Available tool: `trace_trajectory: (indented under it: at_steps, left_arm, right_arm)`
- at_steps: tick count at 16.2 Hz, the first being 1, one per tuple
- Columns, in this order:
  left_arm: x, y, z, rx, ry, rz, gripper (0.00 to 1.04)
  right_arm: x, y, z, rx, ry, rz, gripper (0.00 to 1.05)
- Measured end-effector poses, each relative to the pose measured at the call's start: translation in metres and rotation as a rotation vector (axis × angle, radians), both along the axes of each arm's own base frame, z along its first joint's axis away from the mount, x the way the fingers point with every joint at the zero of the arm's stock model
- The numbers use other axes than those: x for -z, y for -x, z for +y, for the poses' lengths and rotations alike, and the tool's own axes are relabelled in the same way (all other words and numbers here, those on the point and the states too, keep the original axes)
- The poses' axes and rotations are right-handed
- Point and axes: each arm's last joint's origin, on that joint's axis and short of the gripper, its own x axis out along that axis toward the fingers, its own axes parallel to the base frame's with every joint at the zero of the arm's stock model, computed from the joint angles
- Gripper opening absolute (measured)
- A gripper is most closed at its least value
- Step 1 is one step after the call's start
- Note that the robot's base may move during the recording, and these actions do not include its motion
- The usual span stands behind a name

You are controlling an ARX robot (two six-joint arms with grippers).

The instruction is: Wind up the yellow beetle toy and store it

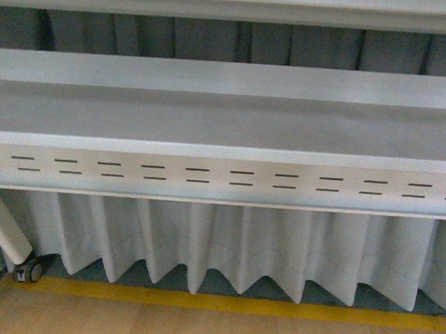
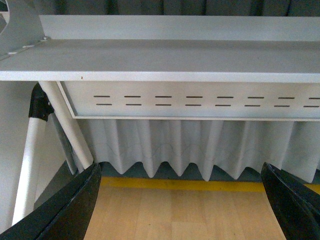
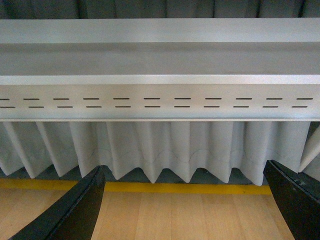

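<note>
Left gripper (image 2: 181, 175) spread wide, empty, right gripper (image 3: 185, 172) likewise, both facing grey slotted shelf (image 1: 225, 122)

slotted panel (image 1: 222, 178): landmark, along the shelf's front edge, facing the robot
shelf (image 1: 225, 122): just above and behind the slotted panel
upper board (image 1: 231, 3): well above the slotted panel, over the shelf
back curtain (image 1: 215, 39): behind the slotted panel, beyond the shelf
pleated skirt (image 1: 226, 246): hanging directly below the slotted panel
floor stripe (image 1: 238, 304): below the slotted panel, before the skirt's hem
leg (image 1: 3, 230): below the slotted panel's left end, tilted
caster (image 1: 29, 270): below the slotted panel's left end, at the leg's foot
left gripper (image 2: 181, 166): before and below the slotted panel
right gripper (image 3: 185, 166): before and below the slotted panel
</note>
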Motion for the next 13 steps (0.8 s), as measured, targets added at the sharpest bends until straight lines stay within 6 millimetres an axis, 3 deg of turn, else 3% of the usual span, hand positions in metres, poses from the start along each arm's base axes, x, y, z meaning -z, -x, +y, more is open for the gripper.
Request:
trace_trajectory:
  at_steps: [13]
  left_arm:
    - [0.0, 0.0, 0.0, 0.0, 0.0, 0.0, 0.98]
  right_arm:
    - [0.0, 0.0, 0.0, 0.0, 0.0, 0.0, 0.98]
